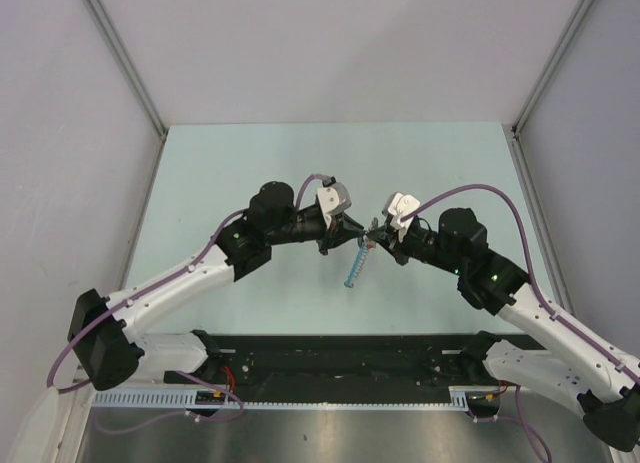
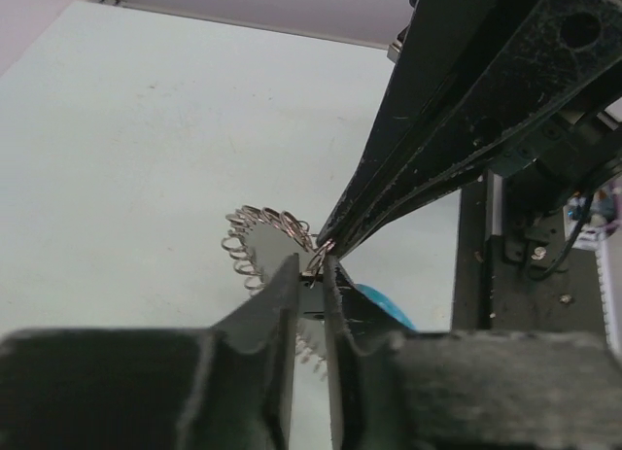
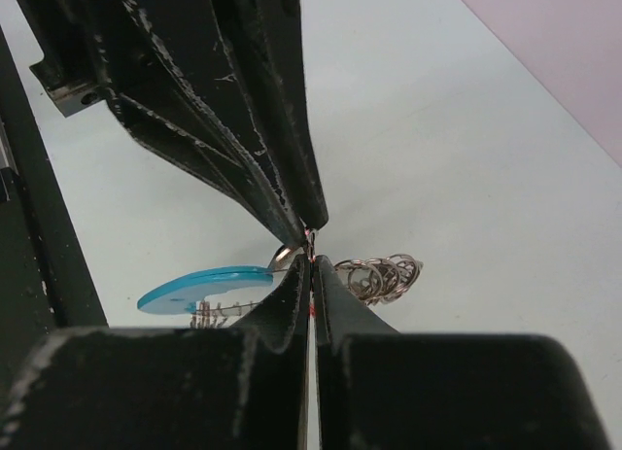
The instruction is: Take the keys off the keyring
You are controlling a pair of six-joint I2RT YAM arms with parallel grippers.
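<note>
A pale green table (image 1: pixel 250 163) is shown in the top view, and at its centre the left gripper (image 1: pixel 360 229) and right gripper (image 1: pixel 383 230) are met tip to tip above the hanging blue strap (image 1: pixel 355 268). At the middle of the left wrist view, the left fingers are seen closing on the keyring (image 2: pixel 317 259). In the right wrist view the right fingers are pinched on it, with small metal rings (image 3: pixel 384 275) clustered just right of centre. The thin wire could be lost from either narrow pinch if it is pulled unevenly.

Bright, even light; blurred near foregrounds.
</note>
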